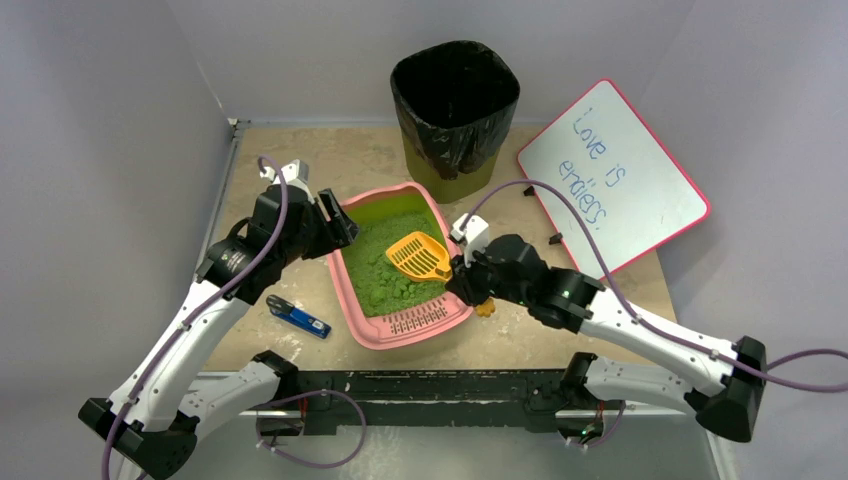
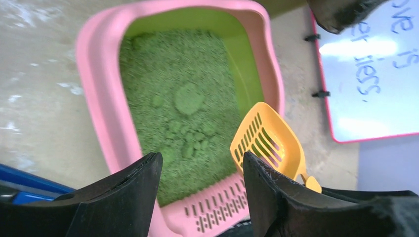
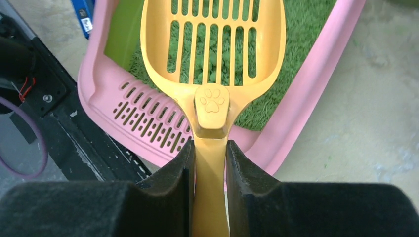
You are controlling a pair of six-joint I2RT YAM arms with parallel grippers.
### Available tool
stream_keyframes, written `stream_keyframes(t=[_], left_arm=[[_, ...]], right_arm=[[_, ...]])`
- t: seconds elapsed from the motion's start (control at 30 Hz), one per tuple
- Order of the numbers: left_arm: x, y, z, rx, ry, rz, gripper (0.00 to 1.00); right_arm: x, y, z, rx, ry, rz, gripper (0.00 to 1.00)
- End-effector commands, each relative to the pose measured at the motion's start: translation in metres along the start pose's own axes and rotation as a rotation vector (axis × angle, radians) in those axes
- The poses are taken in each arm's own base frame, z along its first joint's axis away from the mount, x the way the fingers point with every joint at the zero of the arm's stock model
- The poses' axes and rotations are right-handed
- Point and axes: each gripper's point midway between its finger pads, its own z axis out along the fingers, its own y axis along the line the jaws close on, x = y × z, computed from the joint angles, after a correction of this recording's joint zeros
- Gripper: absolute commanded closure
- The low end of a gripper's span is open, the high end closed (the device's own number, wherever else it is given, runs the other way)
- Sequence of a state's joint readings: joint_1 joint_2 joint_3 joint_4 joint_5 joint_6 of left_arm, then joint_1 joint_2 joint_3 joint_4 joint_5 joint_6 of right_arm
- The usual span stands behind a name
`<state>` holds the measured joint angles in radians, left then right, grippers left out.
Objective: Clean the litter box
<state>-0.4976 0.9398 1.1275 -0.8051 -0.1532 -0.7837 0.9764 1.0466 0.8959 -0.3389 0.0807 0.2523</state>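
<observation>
1. My left pincer hangs over the far left rim of the litter box. Its black fingers stand apart, released, with only litter and the grate showing in the gap. Neither finger touches the rim.
2. A small blue object lies on the tabletop, just beside the box's left wall and near the left arm.
3. The litter box, a shallow pink tray, sits mid-tabletop between the two arms, with its slotted grate lip toward the arm bases. Green litter fills it, with several rounded clumps on the surface.
4. The yellow scoop has its slotted head over the litter on the box's right side. Its handle runs out across the right rim.
5. My right pincer is clenched on the scoop's handle just below the paw emblem, one finger pressed on each side, outside the right rim.
6. Beyond the box stands an olive bin lined with a black bag.
7. A pink-edged whiteboard with handwriting lies at the far right.
</observation>
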Motion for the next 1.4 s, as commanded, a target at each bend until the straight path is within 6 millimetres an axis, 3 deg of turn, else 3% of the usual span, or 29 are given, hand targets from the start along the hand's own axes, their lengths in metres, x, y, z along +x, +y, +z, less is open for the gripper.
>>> stream_keyframes(t=[0.0, 0.17, 0.27, 0.5, 0.7, 0.77, 0.87, 0.97, 1.07, 1.23, 1.37], left_arm=[[0.005, -0.042, -0.004, 0.195, 0.07, -0.095, 0.38], [0.013, -0.069, -0.005, 0.329, 0.138, -0.135, 0.36], [0.019, -0.078, -0.002, 0.372, 0.183, -0.133, 0.36], [0.027, -0.091, 0.003, 0.44, 0.238, -0.123, 0.38], [0.038, -0.083, 0.01, 0.418, 0.264, -0.118, 0.43], [0.04, -0.084, 0.012, 0.425, 0.271, -0.133, 0.48], [0.038, -0.089, 0.01, 0.448, 0.269, -0.144, 0.69], [0.034, -0.09, 0.006, 0.453, 0.257, -0.143, 0.89], [0.033, -0.091, 0.004, 0.454, 0.256, -0.152, 0.98], [0.032, -0.096, 0.001, 0.483, 0.257, -0.206, 1.0], [0.026, -0.113, -0.009, 0.579, 0.259, -0.261, 1.0]], right_arm=[[-0.042, 0.014, -0.02, -0.116, -0.279, -0.228, 0.81], [-0.062, 0.018, -0.046, -0.146, -0.458, -0.387, 0.83], [-0.066, 0.016, -0.052, -0.133, -0.478, -0.426, 0.84], [-0.065, 0.022, -0.048, -0.162, -0.467, -0.444, 0.84], [-0.073, 0.03, -0.046, -0.195, -0.496, -0.426, 0.84], [-0.072, 0.03, -0.044, -0.198, -0.498, -0.423, 0.84], [-0.074, 0.028, -0.044, -0.186, -0.505, -0.401, 0.83], [-0.08, 0.024, -0.047, -0.159, -0.522, -0.321, 0.75], [-0.083, 0.023, -0.053, -0.157, -0.542, -0.223, 0.62], [-0.077, 0.019, -0.07, -0.177, -0.629, -0.074, 0.48], [-0.059, 0.012, -0.073, -0.172, -0.637, -0.021, 0.37]])
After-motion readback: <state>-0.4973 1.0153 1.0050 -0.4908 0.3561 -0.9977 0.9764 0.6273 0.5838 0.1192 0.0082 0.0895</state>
